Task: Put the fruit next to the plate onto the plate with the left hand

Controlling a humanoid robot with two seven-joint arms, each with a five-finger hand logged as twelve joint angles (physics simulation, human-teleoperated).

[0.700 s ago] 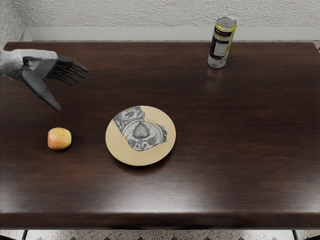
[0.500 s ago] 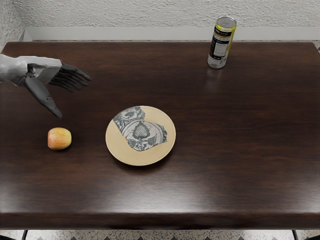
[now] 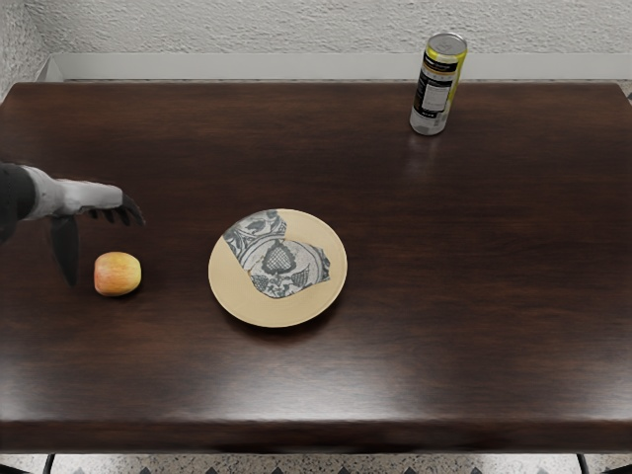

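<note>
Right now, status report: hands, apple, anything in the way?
Left hand open, close by apple, not gripping; right out of view. Apple on table left of plate. Nothing between them; can stands far back.

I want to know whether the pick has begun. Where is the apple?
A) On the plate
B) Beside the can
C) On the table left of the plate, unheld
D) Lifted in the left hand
C: the apple rests on the table left of the plate, and the left hand is open close beside it, its fingers not closed around the fruit.
</note>
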